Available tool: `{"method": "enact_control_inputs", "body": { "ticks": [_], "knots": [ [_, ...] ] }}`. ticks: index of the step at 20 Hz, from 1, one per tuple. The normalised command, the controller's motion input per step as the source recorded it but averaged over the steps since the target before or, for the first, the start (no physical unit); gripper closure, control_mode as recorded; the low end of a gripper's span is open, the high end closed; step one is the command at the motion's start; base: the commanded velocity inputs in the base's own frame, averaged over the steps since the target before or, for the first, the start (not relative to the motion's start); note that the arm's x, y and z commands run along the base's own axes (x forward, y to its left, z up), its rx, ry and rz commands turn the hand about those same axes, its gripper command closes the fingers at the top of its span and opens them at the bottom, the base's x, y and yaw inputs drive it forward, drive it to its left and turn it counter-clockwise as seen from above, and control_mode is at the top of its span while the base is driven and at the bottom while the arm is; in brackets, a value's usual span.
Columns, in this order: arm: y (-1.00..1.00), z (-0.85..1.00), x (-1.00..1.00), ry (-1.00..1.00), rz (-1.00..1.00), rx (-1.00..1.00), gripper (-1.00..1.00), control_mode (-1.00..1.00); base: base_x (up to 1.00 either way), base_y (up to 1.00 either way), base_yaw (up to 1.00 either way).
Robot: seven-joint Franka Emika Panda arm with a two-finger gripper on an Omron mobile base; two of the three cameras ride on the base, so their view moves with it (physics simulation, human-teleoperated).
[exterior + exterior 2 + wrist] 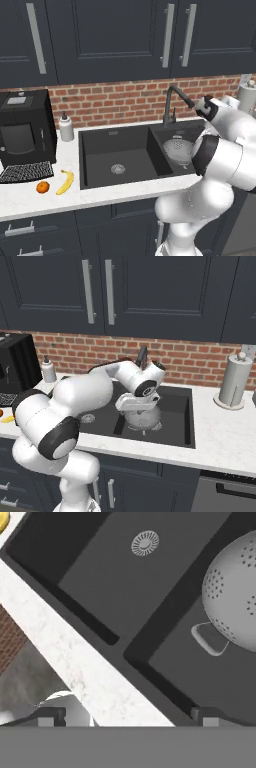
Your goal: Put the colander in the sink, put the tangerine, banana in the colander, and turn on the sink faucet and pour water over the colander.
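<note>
We see end effector wide open, empty, above colander in right sink basin; banana, tangerine on surface; soap bottle behind.

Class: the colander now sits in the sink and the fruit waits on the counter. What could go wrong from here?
1. The colander sits in the small right basin, while the tangerine and banana lie far left: a long carry, so either might drop.
2. The tangerine could roll when gripped.
3. The faucet spout may miss the colander.
</note>
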Motion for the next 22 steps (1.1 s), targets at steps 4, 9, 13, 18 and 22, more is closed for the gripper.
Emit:
{"method": "enact_control_inputs", "body": {
  "ticks": [4,9,13,18,22],
  "knots": [
    [0.49,0.48,-0.17,0.06,-0.59,-0.05,-1.00,-1.00,0.00,0.00,0.00],
    [0.53,0.27,-0.63,0.08,-0.50,-0.07,-1.00,-1.00,0.00,0.00,0.00],
    [0.77,0.12,-0.89,0.06,-0.36,-0.11,-1.00,-1.00,0.00,0.00,0.00],
    [0.97,0.38,-0.50,0.05,-0.18,-0.07,-1.00,-1.00,0.00,0.00,0.00],
    [1.00,0.61,-0.05,0.08,-0.01,-0.01,-1.00,-1.00,0.00,0.00,0.00]
  ]
}}
